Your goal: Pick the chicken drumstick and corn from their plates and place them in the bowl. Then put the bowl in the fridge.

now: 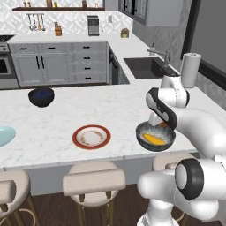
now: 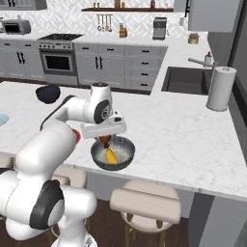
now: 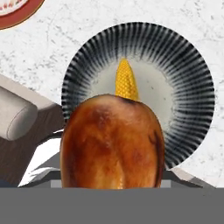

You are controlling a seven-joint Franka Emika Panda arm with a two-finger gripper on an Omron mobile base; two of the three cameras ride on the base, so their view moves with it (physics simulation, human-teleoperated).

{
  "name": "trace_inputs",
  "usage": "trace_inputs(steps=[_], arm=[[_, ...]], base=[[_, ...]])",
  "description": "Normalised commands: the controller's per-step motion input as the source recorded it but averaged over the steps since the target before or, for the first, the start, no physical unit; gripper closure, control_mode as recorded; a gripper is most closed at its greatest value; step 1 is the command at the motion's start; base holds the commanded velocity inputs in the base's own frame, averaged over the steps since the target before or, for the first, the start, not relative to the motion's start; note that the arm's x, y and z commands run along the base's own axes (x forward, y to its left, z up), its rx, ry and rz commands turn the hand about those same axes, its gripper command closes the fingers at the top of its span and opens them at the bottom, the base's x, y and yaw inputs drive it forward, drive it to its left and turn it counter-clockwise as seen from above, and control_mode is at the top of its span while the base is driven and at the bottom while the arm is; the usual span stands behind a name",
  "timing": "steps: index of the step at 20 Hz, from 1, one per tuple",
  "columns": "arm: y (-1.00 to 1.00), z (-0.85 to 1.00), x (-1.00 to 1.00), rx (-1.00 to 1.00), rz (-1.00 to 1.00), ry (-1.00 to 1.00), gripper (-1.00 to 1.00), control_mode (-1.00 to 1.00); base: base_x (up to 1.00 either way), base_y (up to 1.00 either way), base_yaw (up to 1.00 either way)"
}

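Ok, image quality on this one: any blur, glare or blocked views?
Hand view: chicken drumstick looms large and soft-edged, hiding part of the bowl; corn is crisp. Left base view: even flat lighting, no glare; the arm covers the bowl's far rim. Right base view: the gripper hangs over the bowl; faint soft shadows on the counter.

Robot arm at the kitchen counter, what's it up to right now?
The robot's hand holds the chicken drumstick just above the grey-blue bowl at the counter's near edge. The corn already lies inside that bowl. The red-rimmed plate sits bare to the left, and the pale blue plate is further left at the picture's edge. The drumstick has not been released yet.
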Motion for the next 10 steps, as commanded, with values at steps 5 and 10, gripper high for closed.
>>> trace_inputs(steps=[5,10], arm=[[-0.06,-0.25,0.88,0.0,0.14,0.07,1.0,-1.0],[-0.29,-0.62,0.38,0.0,0.13,0.0,1.0,-1.0]], base=[[0.0,0.0,0.0],[0.0,0.0,0.0]])
